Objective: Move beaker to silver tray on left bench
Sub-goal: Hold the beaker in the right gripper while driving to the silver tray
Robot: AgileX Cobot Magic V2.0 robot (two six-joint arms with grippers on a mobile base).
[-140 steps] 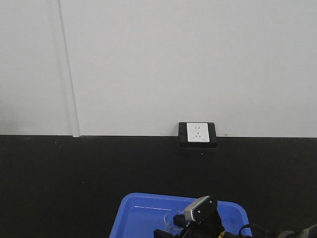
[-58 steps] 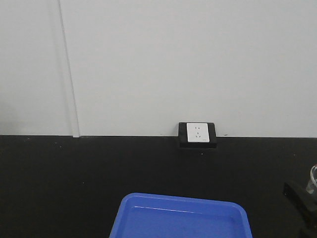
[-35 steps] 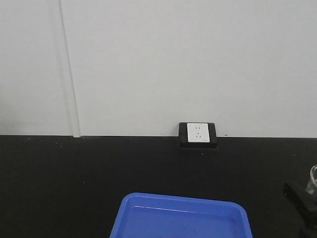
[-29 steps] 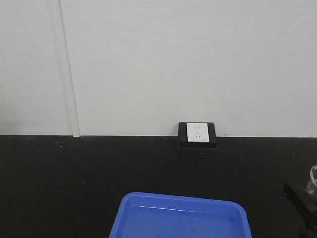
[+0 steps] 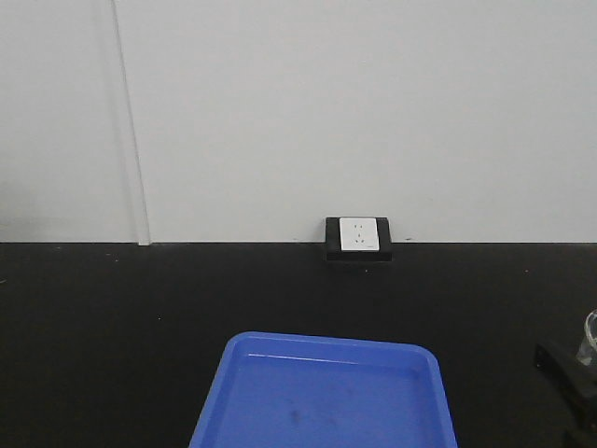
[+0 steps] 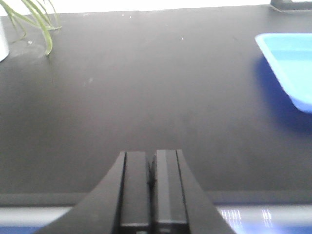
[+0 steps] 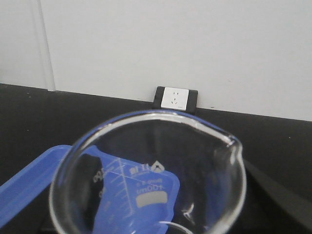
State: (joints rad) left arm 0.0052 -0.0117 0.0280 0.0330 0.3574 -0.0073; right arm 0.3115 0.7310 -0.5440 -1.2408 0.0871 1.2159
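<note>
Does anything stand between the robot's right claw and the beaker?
Nothing visible does. The beaker sits in the right gripper, filling its wrist camera's view. The blue tray lies beyond it, not between them. The silver tray shows in no view, so that path cannot be judged.

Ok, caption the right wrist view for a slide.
Clear beaker fills the foreground; blue tray and wall socket behind.

The small clear colourless glass beaker [image 7: 146,170] fills the lower part of the right wrist view, seen over its round rim (pouring lip toward the right). White graduation lines and a label patch show through its wall, and it looks empty. In the front view only a sliver [image 5: 590,336] shows, at the right edge.
</note>
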